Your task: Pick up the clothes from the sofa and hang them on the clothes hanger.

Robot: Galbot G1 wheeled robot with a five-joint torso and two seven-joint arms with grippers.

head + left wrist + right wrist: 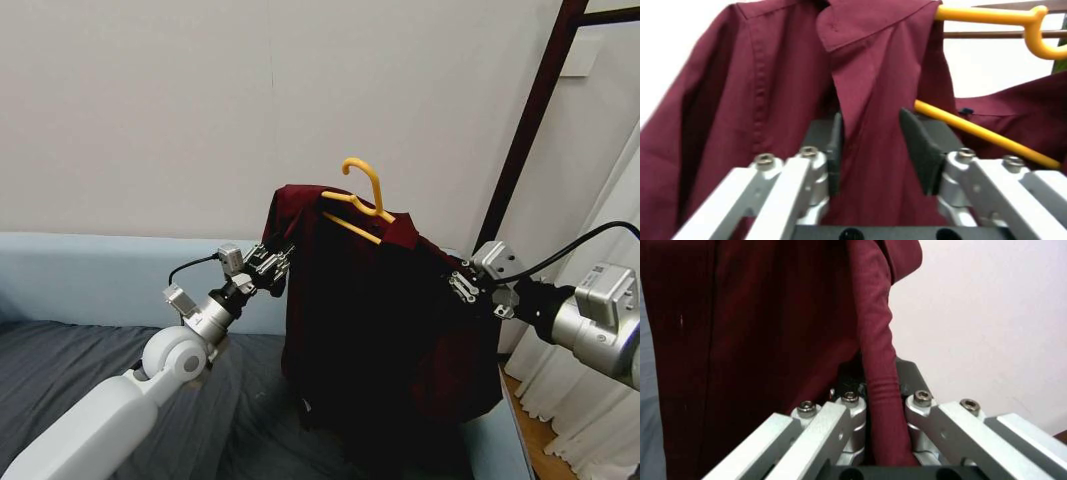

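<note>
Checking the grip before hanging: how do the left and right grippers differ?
The left gripper is open, jaws apart around the shirt's front edge; the right gripper is shut on a bunched fold. The left is at the shirt's left side, the right at its right side. Both are at the shirt on the yellow hanger.

Open room before the wall (150, 100) at upper left, dark red shirt (390, 330) on yellow hanger (360, 195) blocking centre, slanted dark post (530, 120) barring upper right, sofa (100, 270) filling lower left

both arms reach up and forward, left gripper (282, 259) jaws apart, right gripper (460, 286) clamped tight.
</note>
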